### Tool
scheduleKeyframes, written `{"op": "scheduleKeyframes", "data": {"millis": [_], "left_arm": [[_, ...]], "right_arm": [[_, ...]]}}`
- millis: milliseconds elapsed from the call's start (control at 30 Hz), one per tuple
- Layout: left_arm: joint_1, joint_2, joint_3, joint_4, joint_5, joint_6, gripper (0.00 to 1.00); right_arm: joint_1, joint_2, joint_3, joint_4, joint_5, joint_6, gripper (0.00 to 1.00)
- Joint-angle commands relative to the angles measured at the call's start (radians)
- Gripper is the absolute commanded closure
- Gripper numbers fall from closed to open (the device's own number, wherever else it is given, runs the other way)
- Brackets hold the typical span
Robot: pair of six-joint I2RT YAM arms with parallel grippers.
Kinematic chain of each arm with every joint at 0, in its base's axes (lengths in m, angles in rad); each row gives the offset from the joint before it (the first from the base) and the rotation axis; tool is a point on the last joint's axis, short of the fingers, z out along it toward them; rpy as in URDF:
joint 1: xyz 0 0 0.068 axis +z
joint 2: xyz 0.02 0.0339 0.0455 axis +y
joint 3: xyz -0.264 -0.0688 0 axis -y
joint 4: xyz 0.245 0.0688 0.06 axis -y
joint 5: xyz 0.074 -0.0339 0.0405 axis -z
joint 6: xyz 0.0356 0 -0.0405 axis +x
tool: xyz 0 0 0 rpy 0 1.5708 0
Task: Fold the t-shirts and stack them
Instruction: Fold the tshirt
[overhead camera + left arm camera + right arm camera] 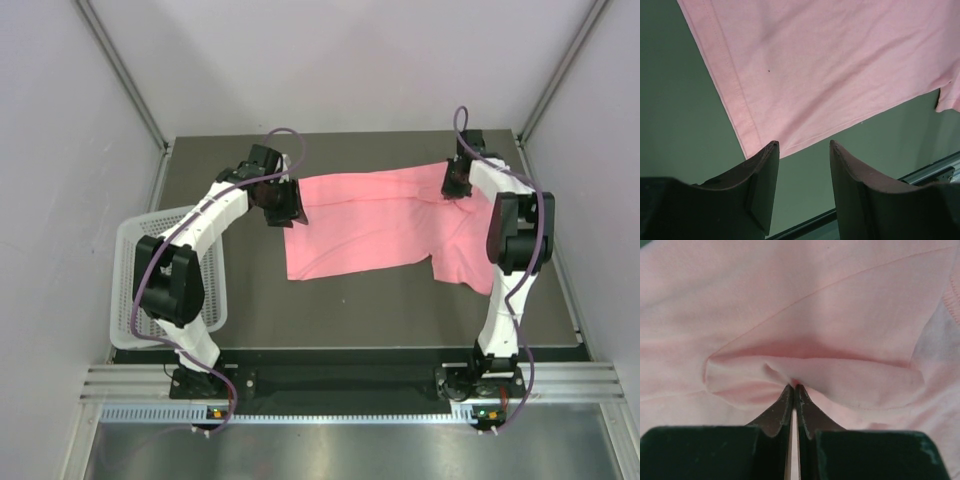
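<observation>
One plain pink t-shirt sits pinched in the right jaws

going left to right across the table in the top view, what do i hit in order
white basket → left gripper → pink t-shirt; the right gripper sits over the shirt's right part, so it has no clear place

T-shirt lies on table, basket to its left
</observation>
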Motion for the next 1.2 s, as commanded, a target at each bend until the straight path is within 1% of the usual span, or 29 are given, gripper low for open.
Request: {"op": "scheduleKeyframes", "data": {"millis": [0, 33, 67, 133, 433, 567, 600, 633, 667, 700, 767, 800, 833, 933, 967, 1100, 1167], "left_arm": [[0.001, 0.001, 0.024, 0.005, 0.002, 0.019, 0.5], [0.001, 0.001, 0.025, 0.007, 0.001, 0.019, 0.5], [0.003, 0.004, 0.024, 0.007, -0.001, 0.019, 0.5], [0.001, 0.006, 0.025, 0.007, -0.001, 0.019, 0.5], [0.003, 0.015, 0.014, 0.005, 0.016, 0.019, 0.5], [0.003, 0.024, 0.013, 0.007, 0.022, 0.022, 0.5], [0.003, 0.026, 0.013, 0.005, 0.022, 0.022, 0.5], [0.003, 0.029, 0.014, 0.005, 0.022, 0.023, 0.5], [0.003, 0.031, 0.017, 0.005, 0.021, 0.025, 0.5], [0.003, 0.031, 0.017, 0.005, 0.021, 0.026, 0.5], [0.003, 0.035, 0.024, 0.005, 0.021, 0.03, 0.5], [0.003, 0.037, 0.025, 0.004, 0.022, 0.03, 0.5], [0.003, 0.038, 0.028, 0.002, 0.022, 0.031, 0.5], [0.003, 0.043, 0.031, 0.002, 0.024, 0.033, 0.5], [0.003, 0.044, 0.031, 0.002, 0.024, 0.033, 0.5], [0.003, 0.049, 0.031, 0.007, 0.038, 0.033, 0.5], [0.003, 0.054, 0.036, 0.005, 0.047, 0.03, 0.5]], "right_arm": [[0.005, -0.087, 0.113, -0.169, -0.037, 0.054, 1.0], [0.005, -0.084, 0.136, -0.198, -0.048, 0.063, 1.0], [0.004, -0.081, 0.144, -0.23, -0.106, 0.077, 1.0], [0.004, -0.072, 0.155, -0.298, -0.14, 0.088, 1.0], [-0.004, -0.095, 0.052, -0.338, -0.263, 0.135, 1.0], [-0.004, -0.112, 0.034, -0.364, -0.327, 0.137, 0.99], [-0.002, -0.124, 0.029, -0.362, -0.333, 0.134, 0.95], [-0.004, -0.136, 0.008, -0.349, -0.332, 0.132, 0.77], [-0.034, -0.153, -0.014, -0.321, -0.306, 0.134, 0.68], [-0.042, -0.199, -0.035, -0.253, -0.286, 0.134, 0.58], [-0.062, -0.234, -0.083, -0.188, -0.234, 0.113, 0.51], [-0.07, -0.26, -0.095, -0.139, -0.22, 0.105, 0.48], [-0.079, -0.266, -0.104, -0.126, -0.209, 0.099, 0.47], [-0.137, -0.291, -0.133, -0.076, -0.186, 0.095, 0.46], [-0.175, -0.293, -0.137, -0.068, -0.195, 0.103, 0.47], [-0.251, -0.224, -0.115, 0.015, -0.266, 0.092, 0.45], [-0.26, -0.181, -0.046, 0.076, -0.277, 0.07, 0.43]]}}
